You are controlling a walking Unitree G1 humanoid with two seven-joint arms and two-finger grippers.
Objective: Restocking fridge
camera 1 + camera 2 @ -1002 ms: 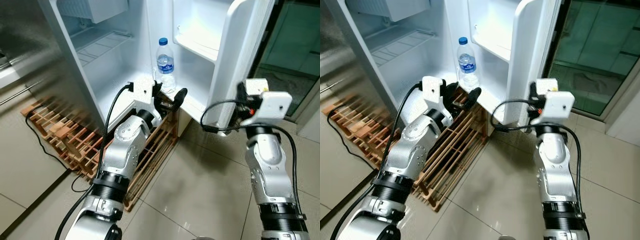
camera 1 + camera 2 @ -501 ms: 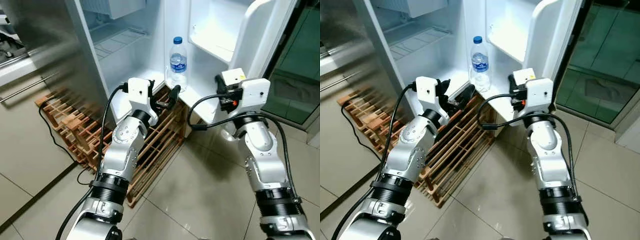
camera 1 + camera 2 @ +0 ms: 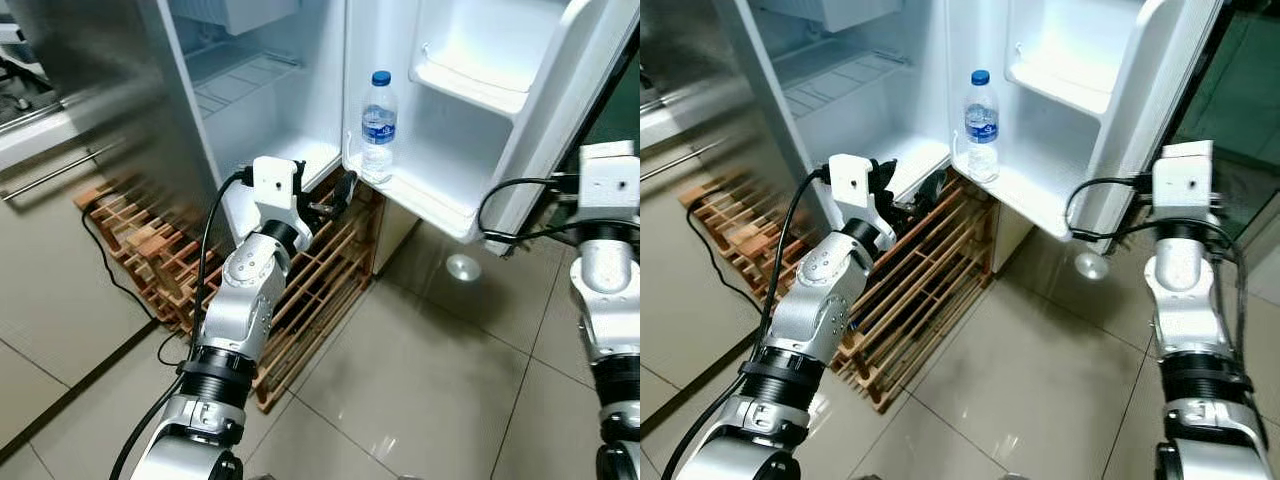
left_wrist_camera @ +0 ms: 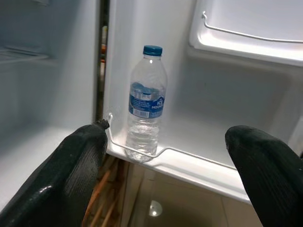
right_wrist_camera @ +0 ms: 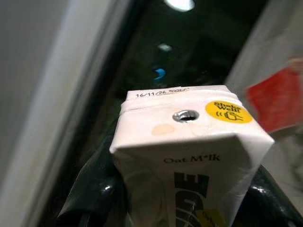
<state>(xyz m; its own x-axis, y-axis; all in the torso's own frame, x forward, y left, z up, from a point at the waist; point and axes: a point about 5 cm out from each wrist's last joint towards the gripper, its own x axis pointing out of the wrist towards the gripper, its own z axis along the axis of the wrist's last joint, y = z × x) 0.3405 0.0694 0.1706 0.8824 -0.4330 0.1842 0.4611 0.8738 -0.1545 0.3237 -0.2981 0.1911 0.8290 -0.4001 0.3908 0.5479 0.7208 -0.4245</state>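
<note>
white plastic lines the open fridge (image 3: 300,100), where one water bottle (image 3: 378,128) stands upright on the lowest door shelf (image 3: 420,195). one oat milk carton (image 5: 189,156) sits pinched between the right gripper's (image 5: 189,198) fingers, its lower half cut off at the frame edge. the left gripper (image 4: 165,151) hangs before the bottle, fingers spread, holding nothing. a wooden rack (image 3: 310,290) lies under the fridge, partly hidden by the left arm.

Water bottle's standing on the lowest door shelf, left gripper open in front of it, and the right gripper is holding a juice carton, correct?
Not quite: the right wrist view shows the right gripper holding an oat milk carton, not juice. The water bottle does stand on the door shelf, with the left gripper open before it.
</note>
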